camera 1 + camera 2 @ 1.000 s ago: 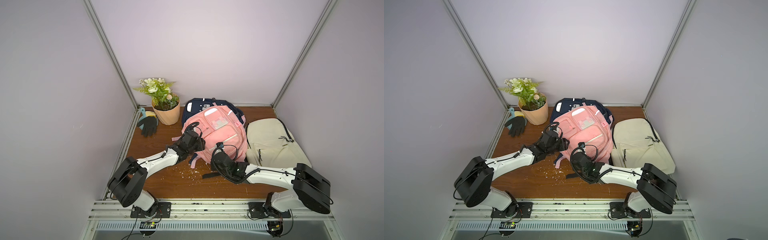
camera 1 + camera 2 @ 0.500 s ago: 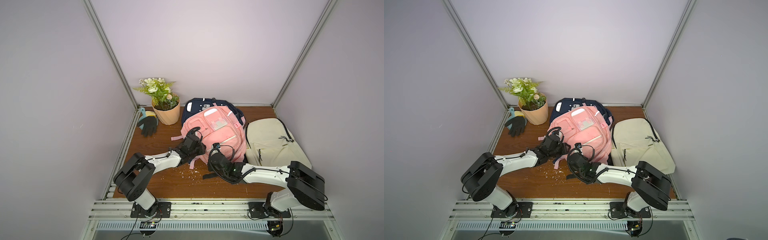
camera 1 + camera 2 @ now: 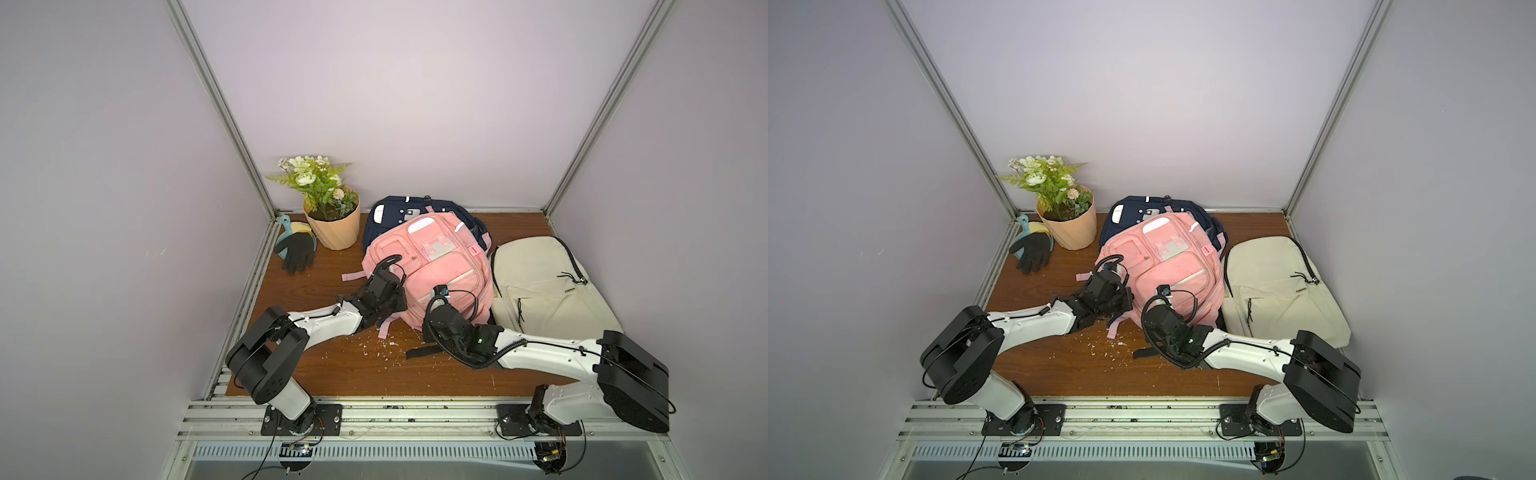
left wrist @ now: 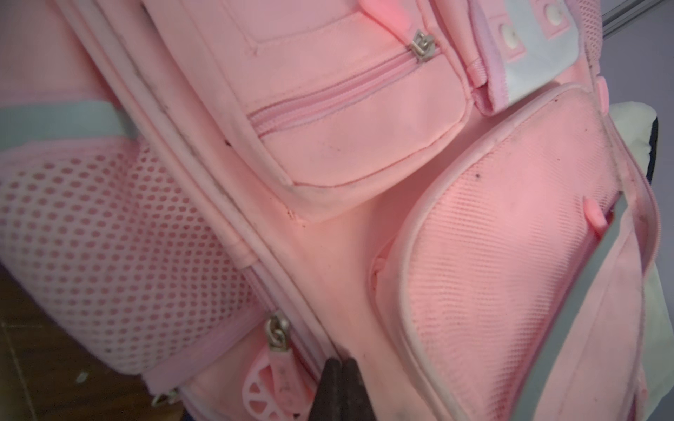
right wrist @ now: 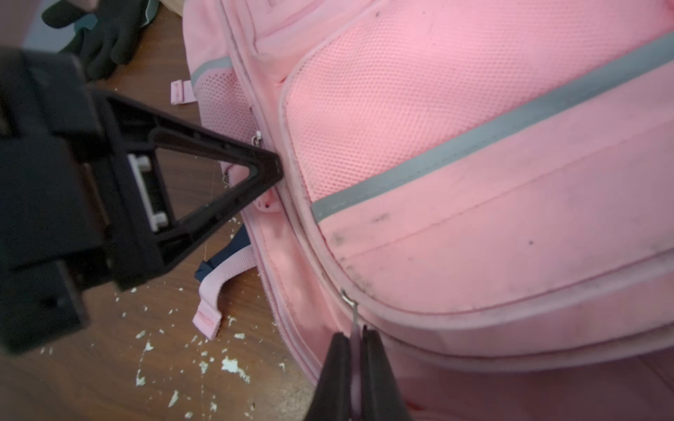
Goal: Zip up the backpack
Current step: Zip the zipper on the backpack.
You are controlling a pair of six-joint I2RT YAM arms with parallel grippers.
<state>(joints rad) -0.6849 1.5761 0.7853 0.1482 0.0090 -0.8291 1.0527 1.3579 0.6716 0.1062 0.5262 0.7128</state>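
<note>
- left claw [image 4: 341, 371] is being held with its jaws together, the tips being pressed against a side seam of the pink backpack [image 3: 440, 266]; whether fabric is being caught between them cannot be told.
- a round pink zipper tab [image 4: 279, 379] is being shown just beside those tips, untouched.
- right claw [image 5: 355, 344] is being clamped on a thin pink zipper pull [image 5: 353, 328] at the backpack's lower front edge.
- the pink backpack is being supported by the tabletop [image 3: 332, 374], its top being propped on a navy backpack [image 3: 388, 212], with a cream backpack [image 3: 536, 286] just beside it.
- a flower pot [image 3: 334, 230] and a black glove [image 3: 298, 251] are being shown in the back corner, well apart from both claws.
</note>
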